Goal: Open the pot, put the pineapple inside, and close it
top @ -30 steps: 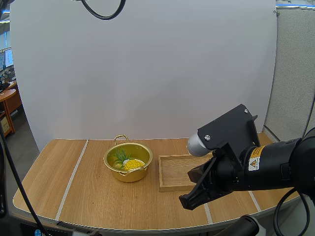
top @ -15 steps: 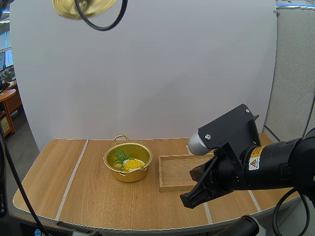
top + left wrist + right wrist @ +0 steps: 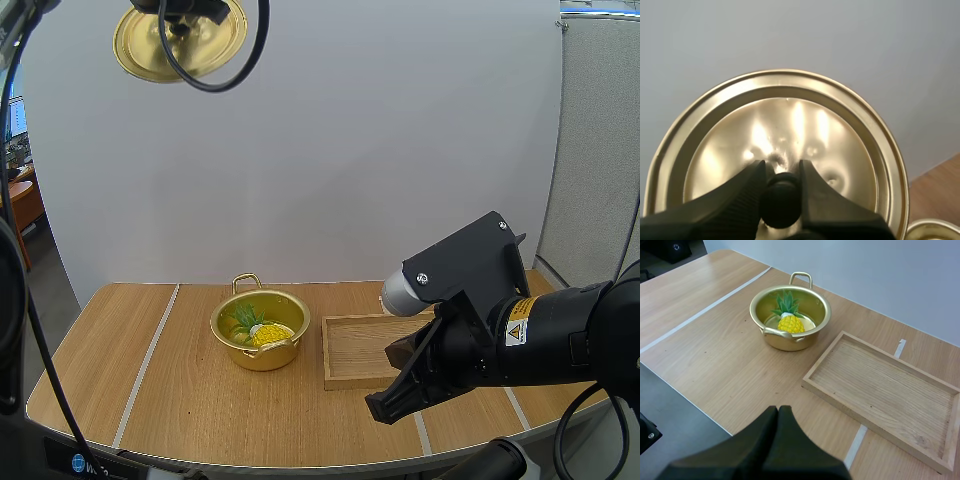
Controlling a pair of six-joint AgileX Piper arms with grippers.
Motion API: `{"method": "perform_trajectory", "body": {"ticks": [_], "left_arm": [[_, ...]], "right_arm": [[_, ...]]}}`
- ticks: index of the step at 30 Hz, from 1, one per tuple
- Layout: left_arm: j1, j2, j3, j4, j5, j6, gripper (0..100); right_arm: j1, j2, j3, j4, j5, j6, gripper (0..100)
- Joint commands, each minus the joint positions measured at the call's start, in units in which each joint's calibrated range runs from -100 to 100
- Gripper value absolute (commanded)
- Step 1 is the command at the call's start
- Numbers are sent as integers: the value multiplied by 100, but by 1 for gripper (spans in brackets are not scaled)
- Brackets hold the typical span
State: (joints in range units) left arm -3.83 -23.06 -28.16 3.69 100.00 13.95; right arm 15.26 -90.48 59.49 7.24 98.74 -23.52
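The left gripper (image 3: 781, 172) holds the round gold metal lid (image 3: 790, 125) by its black knob (image 3: 781, 202), high up, so the small gold metal pot (image 3: 785, 342) is open. The yellow toy pineapple (image 3: 790, 320) lies inside. The right gripper (image 3: 779, 417), fingers pressed together, waits out of the way.

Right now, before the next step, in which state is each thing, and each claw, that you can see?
pot: open, upright on the table.
lid: off the pot, held high in the air.
pineapple: lying inside the pot.
wooden tray: flat on the table, beside the pot.
left claw: shut on the lid's knob.
right claw: shut on nothing, over the table's near side.
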Motion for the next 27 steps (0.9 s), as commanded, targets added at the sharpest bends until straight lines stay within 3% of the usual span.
{"method": "perform_trajectory", "body": {"ticks": [1, 7, 19, 27], "left_arm": [[-8, 23, 470, -369, 0, 202, 0], [-8, 23, 1468, -1023, 0, 489, 0], [-8, 496, 2826, -1282, 0, 565, 0], [-8, 1228, 3139, -1668, 0, 565, 0]], "right_arm": [[-22, -47, 19, -30, -46, 9, 0], [-22, -47, 19, -50, -46, 0, 0], [-22, -47, 19, -50, -46, 0, 0], [-22, -47, 19, -50, -46, 0, 0]]}}
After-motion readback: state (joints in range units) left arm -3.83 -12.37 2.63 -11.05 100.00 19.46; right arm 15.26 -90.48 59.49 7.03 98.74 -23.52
